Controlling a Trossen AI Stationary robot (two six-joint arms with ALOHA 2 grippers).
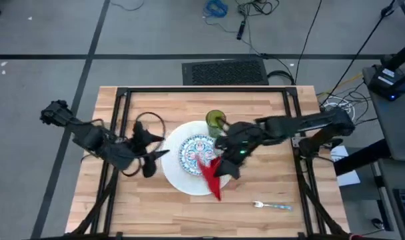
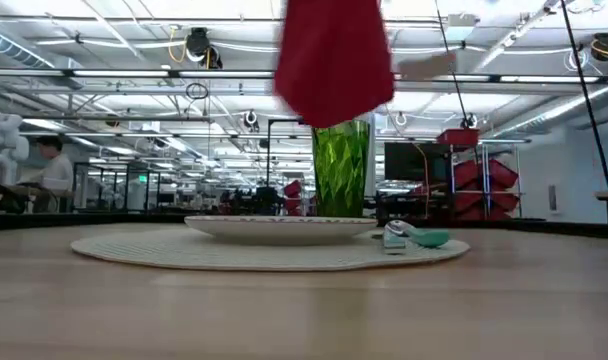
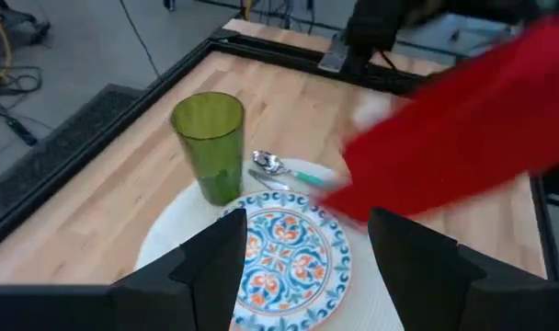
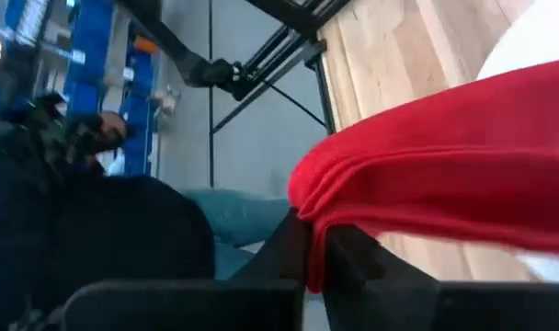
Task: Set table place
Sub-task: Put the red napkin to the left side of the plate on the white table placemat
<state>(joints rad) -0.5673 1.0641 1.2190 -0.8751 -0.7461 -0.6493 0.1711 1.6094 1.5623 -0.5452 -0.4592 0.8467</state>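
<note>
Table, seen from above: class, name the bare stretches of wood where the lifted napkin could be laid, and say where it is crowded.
Bare wood runs along the near edge of the table, left of the fork, and across the far left corner. The middle is crowded: white placemat, patterned plate, green tumbler, both grippers, the right gripper holding the red napkin.

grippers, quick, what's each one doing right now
Left gripper: open, empty, left of the blue-and-red patterned plate.
Right gripper: shut on the red cloth napkin, held up over the large white round placemat.

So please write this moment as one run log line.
right gripper: shut on red napkin, lifted over white placemat | left gripper: open, beside plate | green tumbler: upright
</note>
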